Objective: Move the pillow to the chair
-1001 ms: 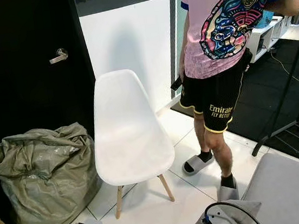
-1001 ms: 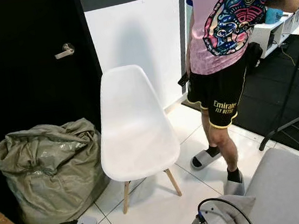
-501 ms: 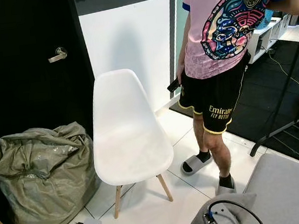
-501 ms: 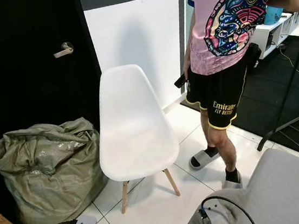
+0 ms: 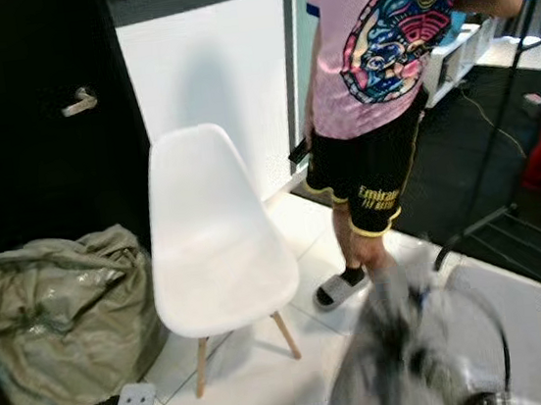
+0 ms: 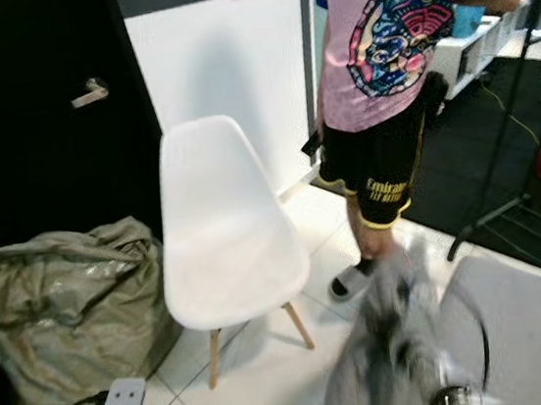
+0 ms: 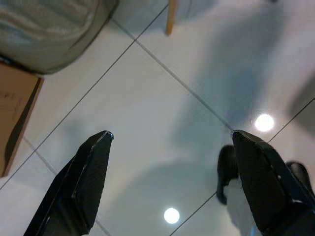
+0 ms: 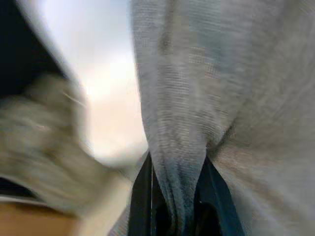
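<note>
The right claw (image 8: 174, 196) is clenched on a fold of the grey pillow (image 8: 221, 98). In the eye views the pillow (image 5: 389, 366) is a blurred grey shape low on the right, in front of the white chair (image 5: 211, 239), not on it. The left claw (image 7: 170, 172) hangs released over the tiled floor (image 7: 162, 98). A person in a pink shirt (image 5: 379, 41) stands beside the chair, and a grey-green sack (image 5: 54, 328) lies on its other side.
</note>
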Controlling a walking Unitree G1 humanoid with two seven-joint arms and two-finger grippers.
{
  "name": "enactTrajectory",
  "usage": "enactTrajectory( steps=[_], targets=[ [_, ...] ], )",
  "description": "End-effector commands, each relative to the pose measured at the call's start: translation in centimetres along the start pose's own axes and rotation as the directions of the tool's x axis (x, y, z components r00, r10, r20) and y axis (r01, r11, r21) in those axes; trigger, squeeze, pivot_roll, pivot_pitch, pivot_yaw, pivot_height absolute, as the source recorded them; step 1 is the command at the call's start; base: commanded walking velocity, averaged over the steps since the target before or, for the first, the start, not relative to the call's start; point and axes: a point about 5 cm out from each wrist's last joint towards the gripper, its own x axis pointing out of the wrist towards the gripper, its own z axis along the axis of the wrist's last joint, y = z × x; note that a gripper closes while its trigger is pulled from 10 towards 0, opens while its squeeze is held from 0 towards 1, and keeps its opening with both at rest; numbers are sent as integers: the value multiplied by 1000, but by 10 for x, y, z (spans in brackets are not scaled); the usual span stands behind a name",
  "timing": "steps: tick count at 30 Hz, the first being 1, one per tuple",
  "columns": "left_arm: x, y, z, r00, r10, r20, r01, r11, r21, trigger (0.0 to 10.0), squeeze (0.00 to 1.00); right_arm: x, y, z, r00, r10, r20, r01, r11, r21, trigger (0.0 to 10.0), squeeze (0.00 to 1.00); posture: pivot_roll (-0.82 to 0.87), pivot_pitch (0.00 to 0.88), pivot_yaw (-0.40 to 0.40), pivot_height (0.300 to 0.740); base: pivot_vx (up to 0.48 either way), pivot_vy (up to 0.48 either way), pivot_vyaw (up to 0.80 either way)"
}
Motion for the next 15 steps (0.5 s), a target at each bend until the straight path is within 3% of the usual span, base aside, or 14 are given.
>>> enactTrajectory(
  steps=[1, 2, 7, 15],
  targets=[
    [0, 6, 4, 1000, 15, 17, -15, 1000, -6, 10000, 0, 7, 21, -1, 988, 151, 17, -151, 987, 48, 10000, 0, -109, 20, -29, 740, 0, 0, 0],
    [1, 6, 5, 1000, 14, 18, -14, 1000, -2, 10000, 0, 11, 32, 2, 974, 227, 17, -228, 972, 51, 10000, 0, -110, 5, -27, 740, 0, 0, 0],
    [1, 3, 8, 1000, 4, 23, -4, 1000, 18, 10000, 0, 16, 51, 1, 935, 355, -24, -355, 935, -1, 10000, 0, -116, 11, -25, 740, 0, 0, 0],
    [1, 0, 11, 999, -3, 46, 2, 1000, 14, 10000, 0, 15, 51, -5, 924, 363, -117, -372, 926, -69, 10000, 0, -119, 16, -22, 740, 0, 0, 0]
  ],
)
